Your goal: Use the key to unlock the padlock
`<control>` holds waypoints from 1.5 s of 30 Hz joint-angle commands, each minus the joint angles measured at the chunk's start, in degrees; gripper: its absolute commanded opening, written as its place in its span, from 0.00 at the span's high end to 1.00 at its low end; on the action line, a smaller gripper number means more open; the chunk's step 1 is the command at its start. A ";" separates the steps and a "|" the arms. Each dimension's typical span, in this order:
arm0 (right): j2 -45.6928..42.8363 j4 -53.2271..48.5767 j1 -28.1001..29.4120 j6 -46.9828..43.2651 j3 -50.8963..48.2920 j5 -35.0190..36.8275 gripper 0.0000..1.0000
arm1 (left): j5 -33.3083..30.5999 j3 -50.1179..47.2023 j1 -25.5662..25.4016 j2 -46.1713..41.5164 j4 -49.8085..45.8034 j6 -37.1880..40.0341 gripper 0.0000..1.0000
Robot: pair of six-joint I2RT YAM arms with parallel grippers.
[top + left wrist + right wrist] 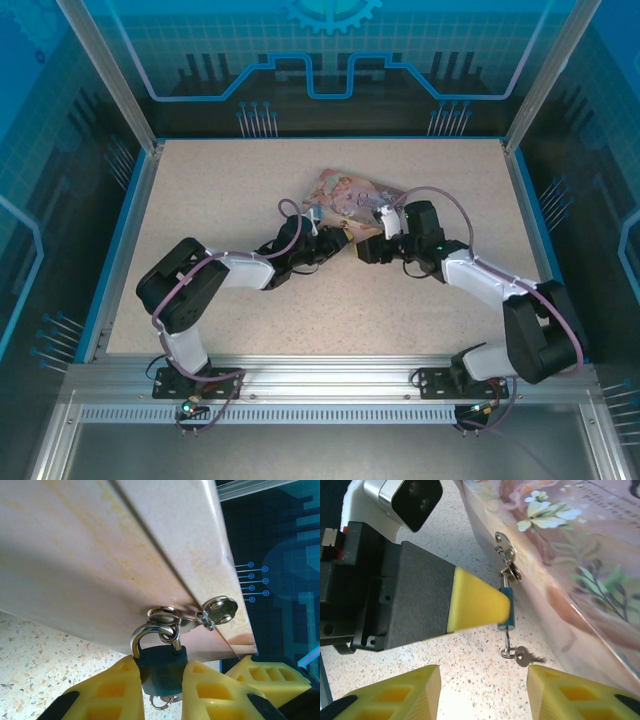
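At the near edge of the pink box [345,190], around the middle of the table [200,300], we see the left arm [240,268] & right arm [480,275] meet, wrists just beside each other. Via the left wrist cam we find the left gripper [161,666] pinching the padlock [161,676] by its blue body, one yellow finger [112,692] each side. The padlock is approx upright, w/ its silver shackle [142,635] hooked into the metal hasp [219,610] on the box's pale wall. A small ring [162,703] pokes out beneath the body. From the right wrist cam this grip shows side-on: the left finger covers most of the padlock, leaving a blue strip at its edge. A thin metal stem runs from the padlock's underside to the ring. The key [522,656], silver w/ a round head, sits on that ring, just under the padlock and near the box wall. We can't tell if it touches the table, nor whether the stem sits in the keyhole. The right gripper [482,670] is partly open, fingers apart, w/ the key beyond the gap, touching neither.
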 commanded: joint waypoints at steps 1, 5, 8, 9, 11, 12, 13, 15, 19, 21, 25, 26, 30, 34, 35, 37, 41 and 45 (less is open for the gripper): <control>-3.08 0.19 -1.90 -0.24 -2.70 -2.22 0.52 | -0.27 1.91 -0.37 -0.73 2.12 -0.04 0.81; -1.79 6.10 -3.48 3.98 -6.29 -8.79 0.61 | -0.27 1.85 -0.36 -0.77 2.17 -0.05 0.81; 1.58 15.12 -3.31 9.62 -7.93 -13.26 0.66 | -0.26 1.82 -0.40 -0.64 2.44 -0.05 0.82; 2.71 17.38 -3.20 11.05 -8.12 -13.52 0.67 | -0.27 1.74 -0.42 -0.64 2.52 -0.25 0.82; 4.16 21.36 -3.00 13.38 -8.42 -13.19 0.68 | -0.29 1.77 -0.39 -0.75 2.44 -0.12 0.82; 4.58 22.01 -2.90 13.82 -8.32 -12.88 0.69 | -0.27 1.73 -0.45 -0.73 2.52 -0.18 0.82; 4.83 22.09 -2.62 13.87 -8.01 -12.16 0.69 | -0.27 1.73 -0.39 -0.77 2.45 -0.12 0.82; 5.15 21.83 -2.17 13.68 -7.56 -10.73 0.70 | -0.22 1.80 -0.43 -0.77 2.24 -0.17 0.82; 6.84 21.87 -1.58 13.88 -6.71 -9.26 0.71 | -0.14 1.90 -0.41 -0.77 2.25 0.00 0.82; 7.77 21.68 -1.07 14.00 -6.11 -8.32 0.71 | -0.11 1.91 -0.44 -0.75 2.51 -0.12 0.82; 8.80 22.17 -0.50 14.65 -5.62 -6.44 0.74 | -0.01 1.99 -0.41 -0.63 2.53 -0.26 0.82; 9.00 22.35 -0.50 14.89 -5.55 -6.25 0.75 | -0.01 1.99 -0.44 -0.58 2.52 -0.32 0.82; 9.93 23.17 -0.33 15.56 -5.05 -6.82 0.79 | 0.08 2.16 -0.39 -0.36 2.62 -0.42 0.82; 10.47 23.94 -0.19 15.90 -4.75 -6.90 0.80 | 0.08 1.99 -0.39 -0.29 2.79 -0.59 0.82; 10.55 23.96 -0.04 15.91 -4.67 -6.87 0.80 | 0.08 1.99 -0.42 -0.31 2.79 -0.59 0.82; 10.64 24.10 0.08 15.93 -4.50 -6.53 0.82 | 0.08 1.99 -0.38 -0.30 2.79 -0.60 0.82; 11.07 25.14 0.03 17.15 -4.37 -6.47 0.87 | 0.16 1.99 -0.39 -0.22 2.95 -0.63 0.82; 12.00 28.76 0.04 20.33 -4.65 -7.11 0.86 | 0.34 1.90 -0.36 -0.08 3.24 -0.94 0.82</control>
